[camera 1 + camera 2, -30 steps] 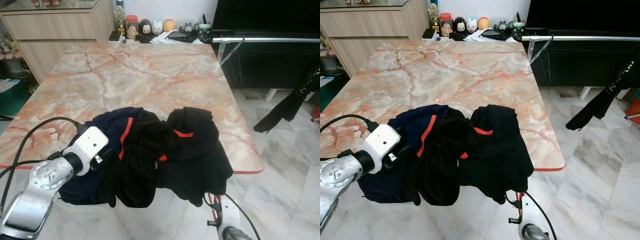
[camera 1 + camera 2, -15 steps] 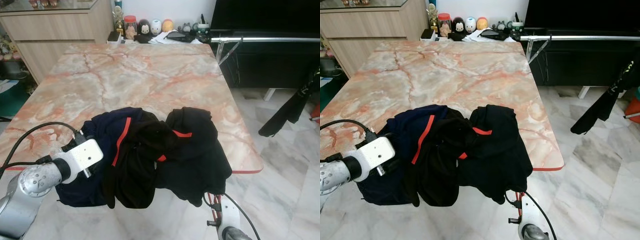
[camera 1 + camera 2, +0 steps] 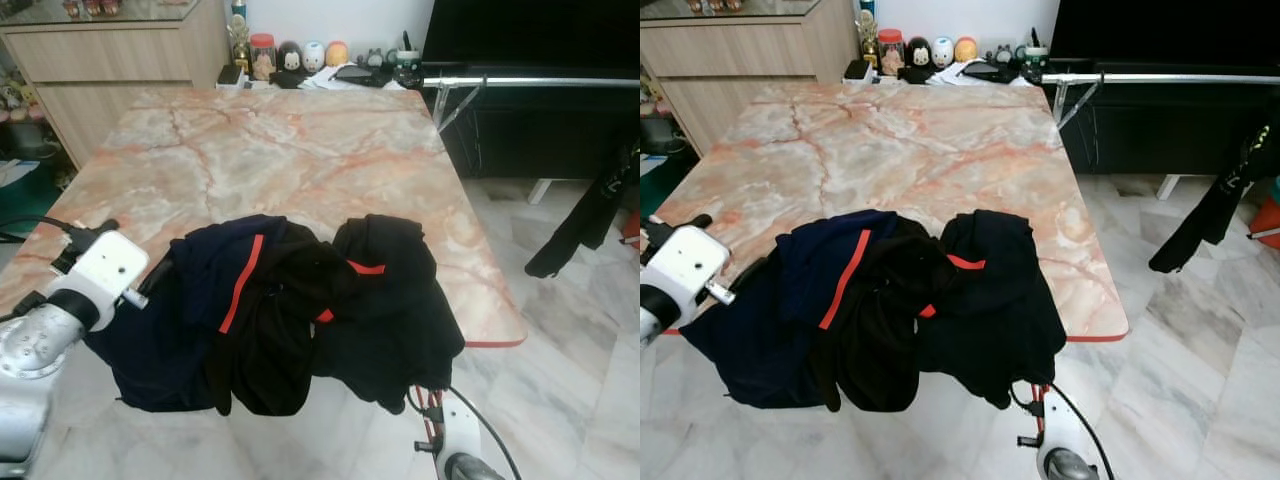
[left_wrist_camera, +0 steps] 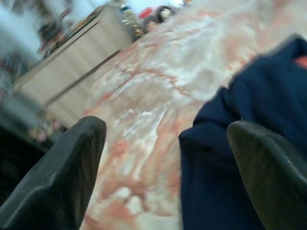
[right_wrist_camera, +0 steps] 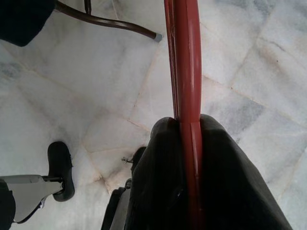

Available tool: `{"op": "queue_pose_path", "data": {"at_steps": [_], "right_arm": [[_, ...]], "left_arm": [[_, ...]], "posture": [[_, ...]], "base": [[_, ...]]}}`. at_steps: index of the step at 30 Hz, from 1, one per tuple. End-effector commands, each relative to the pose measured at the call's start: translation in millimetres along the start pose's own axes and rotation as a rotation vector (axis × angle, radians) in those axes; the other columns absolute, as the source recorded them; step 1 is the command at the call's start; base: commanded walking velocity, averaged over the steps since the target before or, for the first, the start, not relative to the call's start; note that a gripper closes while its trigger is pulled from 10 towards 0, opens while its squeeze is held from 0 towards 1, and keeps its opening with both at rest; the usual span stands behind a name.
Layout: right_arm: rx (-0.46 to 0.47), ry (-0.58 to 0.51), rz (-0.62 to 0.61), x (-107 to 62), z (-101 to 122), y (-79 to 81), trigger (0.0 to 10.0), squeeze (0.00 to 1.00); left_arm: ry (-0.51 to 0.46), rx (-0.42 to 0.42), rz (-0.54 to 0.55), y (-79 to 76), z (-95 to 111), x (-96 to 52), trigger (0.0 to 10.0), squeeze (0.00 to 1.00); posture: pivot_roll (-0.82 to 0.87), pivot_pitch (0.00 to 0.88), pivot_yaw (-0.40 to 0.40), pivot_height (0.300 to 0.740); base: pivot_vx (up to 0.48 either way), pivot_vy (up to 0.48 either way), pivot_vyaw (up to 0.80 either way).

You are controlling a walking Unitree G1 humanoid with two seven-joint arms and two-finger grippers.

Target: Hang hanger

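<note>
Left eye view: marble table [image 3: 290, 150] holds dark clothes [image 3: 300, 300]; left claw [image 4: 163, 172] released, right claw [image 5: 187, 143] grasping red hanger [image 5: 184, 57].

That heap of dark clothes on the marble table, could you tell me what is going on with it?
The dark navy and black garments with red trim lie heaped over the near edge of the pink marble table. The left gripper is open beside the navy cloth. The right gripper, in front of the table, is shut on a red hanger.

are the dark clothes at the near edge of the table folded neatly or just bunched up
Bunched up. The dark clothes lie in a crumpled heap of navy and black with red stripes, draping over the near edge of the marble table instead of lying flat.
</note>
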State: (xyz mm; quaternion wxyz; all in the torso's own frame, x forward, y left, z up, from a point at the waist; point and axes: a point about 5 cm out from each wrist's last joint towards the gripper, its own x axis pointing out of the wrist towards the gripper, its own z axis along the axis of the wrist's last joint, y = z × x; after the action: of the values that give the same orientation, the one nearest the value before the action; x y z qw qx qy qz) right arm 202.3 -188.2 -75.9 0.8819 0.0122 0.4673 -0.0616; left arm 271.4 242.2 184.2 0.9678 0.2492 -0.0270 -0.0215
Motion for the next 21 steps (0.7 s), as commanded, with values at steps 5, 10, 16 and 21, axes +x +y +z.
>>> {"op": "queue_pose_path", "data": {"at_steps": [5, 10, 16, 21], "right_arm": [[0.022, -0.009, -0.001, 0.0, 0.9, -1.0, 10.0, 0.0], [0.03, -0.014, -0.006, -0.1, 0.9, -1.9, 10.0, 0.0], [0.03, -0.014, -0.005, -0.2, 0.1, -2.5, 10.0, 0.0], [0.036, -0.016, -0.005, -0.4, -0.7, -2.6, 10.0, 0.0]], "left_arm": [[-0.04, -0.359, 0.028, -43.0, -5.7, 4.3, 10.0, 0.0], [-0.068, -0.398, 0.046, -58.8, 0.2, 8.1, 10.0, 0.0], [-0.145, -0.412, 0.09, -48.8, 12.3, 5.5, 10.0, 0.0], [-0.214, -0.421, 0.129, -42.1, 21.3, 2.8, 10.0, 0.0]], "posture": [[0.21, 0.064, -0.05, 0.736], [0.21, 0.068, -0.057, 0.736], [0.21, 0.055, -0.057, 0.736], [0.21, 0.04, -0.057, 0.736]], "base": [[0.0, 0.0, 0.0], [0.0, 0.0, 0.0], [0.0, 0.0, 0.0], [0.0, 0.0, 0.0]]}}
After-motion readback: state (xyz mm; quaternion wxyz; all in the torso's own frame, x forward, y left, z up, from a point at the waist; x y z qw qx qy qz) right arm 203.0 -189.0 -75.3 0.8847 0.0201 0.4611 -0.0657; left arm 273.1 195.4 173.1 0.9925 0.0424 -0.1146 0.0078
